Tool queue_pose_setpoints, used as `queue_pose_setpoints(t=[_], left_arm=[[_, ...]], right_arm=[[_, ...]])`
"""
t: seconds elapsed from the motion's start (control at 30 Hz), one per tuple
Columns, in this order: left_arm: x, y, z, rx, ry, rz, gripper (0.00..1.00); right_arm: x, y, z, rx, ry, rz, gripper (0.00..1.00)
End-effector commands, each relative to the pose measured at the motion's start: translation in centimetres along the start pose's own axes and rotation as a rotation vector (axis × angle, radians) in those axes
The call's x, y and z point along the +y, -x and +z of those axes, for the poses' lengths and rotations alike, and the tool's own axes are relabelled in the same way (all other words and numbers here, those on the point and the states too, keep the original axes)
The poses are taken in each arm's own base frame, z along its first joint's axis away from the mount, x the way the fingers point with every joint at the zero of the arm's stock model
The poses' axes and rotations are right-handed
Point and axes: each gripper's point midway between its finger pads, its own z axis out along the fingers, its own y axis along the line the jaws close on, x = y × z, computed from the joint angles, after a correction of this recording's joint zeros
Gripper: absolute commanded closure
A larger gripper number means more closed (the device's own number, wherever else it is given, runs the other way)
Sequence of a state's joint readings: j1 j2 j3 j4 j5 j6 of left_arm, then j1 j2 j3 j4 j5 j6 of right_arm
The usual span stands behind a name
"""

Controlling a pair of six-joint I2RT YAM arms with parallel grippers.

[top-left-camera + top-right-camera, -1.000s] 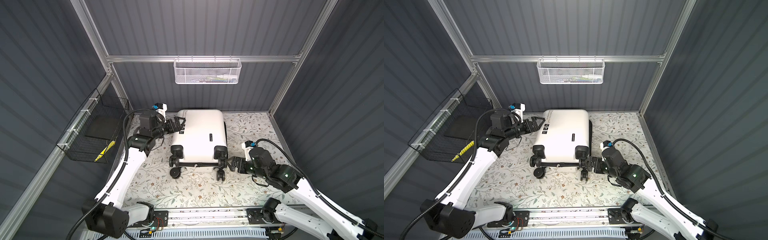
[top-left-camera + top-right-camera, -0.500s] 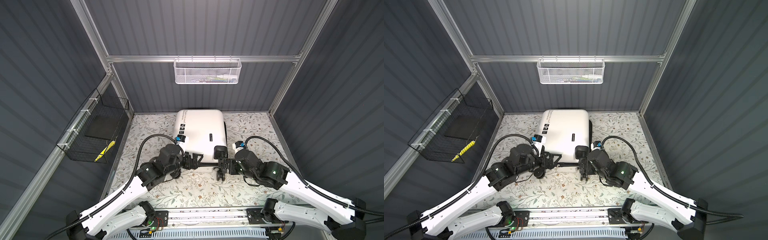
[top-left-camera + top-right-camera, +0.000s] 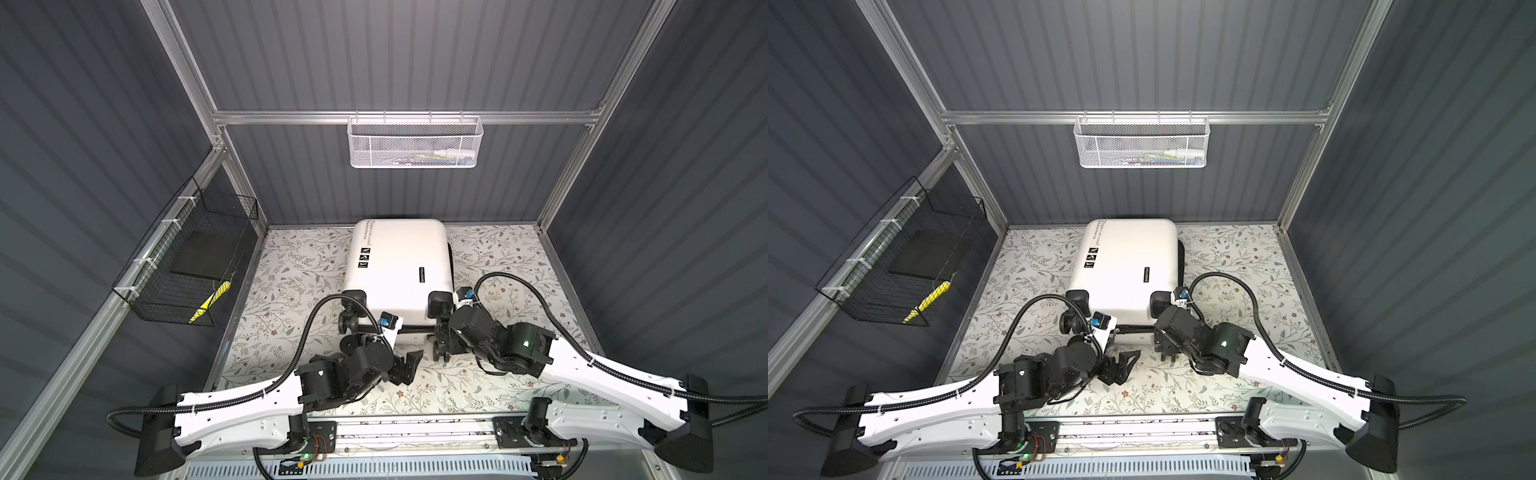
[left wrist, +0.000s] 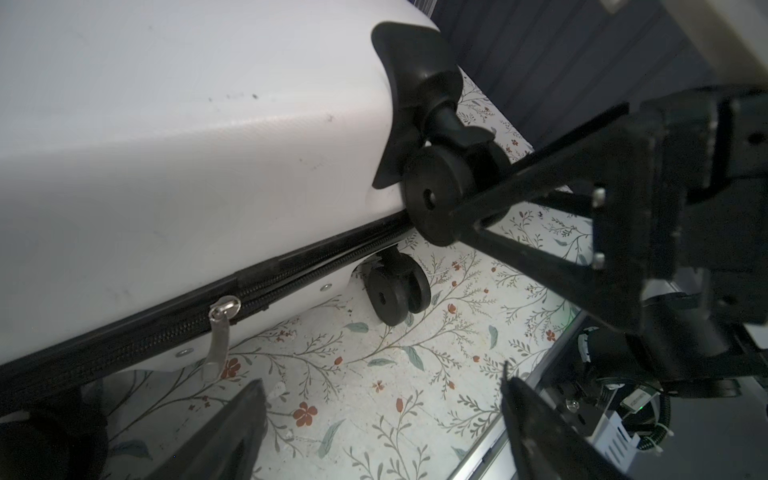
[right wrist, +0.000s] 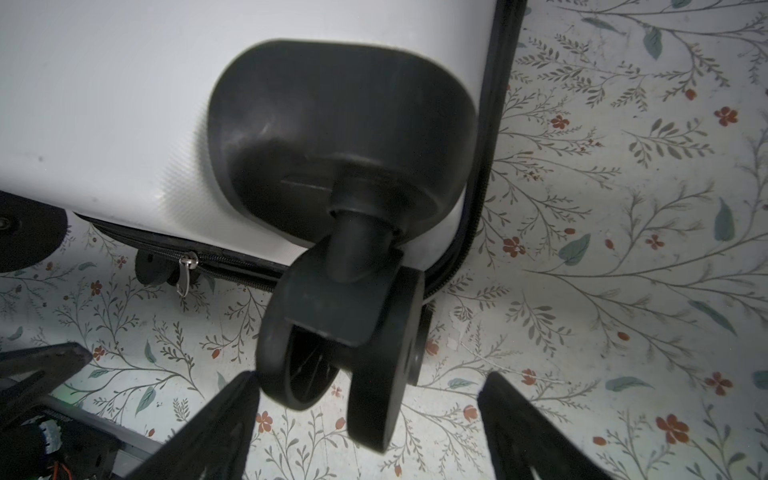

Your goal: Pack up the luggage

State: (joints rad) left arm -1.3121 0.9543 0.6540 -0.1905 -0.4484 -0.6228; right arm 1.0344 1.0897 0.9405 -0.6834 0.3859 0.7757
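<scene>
Glossy white hard-shell luggage (image 3: 399,266) with rounded corners lies flat toward the back of the floral-patterned worktop (image 3: 291,282), the left hand (image 4: 380,390) spread wide and empty, the right hand (image 5: 370,380) spread wide at a smooth black wheel (image 5: 374,332).

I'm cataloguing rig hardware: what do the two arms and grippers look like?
The left arm and right arm have white shell links, black joints and black ribbed cable hoses. The left gripper and right gripper are black with triangular truss fingers. A green light glows on the right arm.
</scene>
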Motion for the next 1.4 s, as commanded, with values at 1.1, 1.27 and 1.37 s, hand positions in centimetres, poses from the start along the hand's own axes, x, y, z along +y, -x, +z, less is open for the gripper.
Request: queue_pose_setpoints(t=[1.1, 1.27, 1.37], left_arm=[[7.4, -5.3, 0.5, -0.201, 0.128, -0.001, 0.39], [6.6, -4.4, 0.2, -0.238, 0.093, 0.044, 0.39], [5.7, -4.1, 0.4, -0.259, 0.053, 0.077, 0.38]], right_arm=[[2.5, 3.0, -3.0, -0.064, 0.063, -0.074, 0.84], [2.3, 2.4, -2.4, -0.054, 0.057, -0.068, 0.84], [2.2, 2.2, -2.3, -0.053, 0.055, -0.062, 0.84]])
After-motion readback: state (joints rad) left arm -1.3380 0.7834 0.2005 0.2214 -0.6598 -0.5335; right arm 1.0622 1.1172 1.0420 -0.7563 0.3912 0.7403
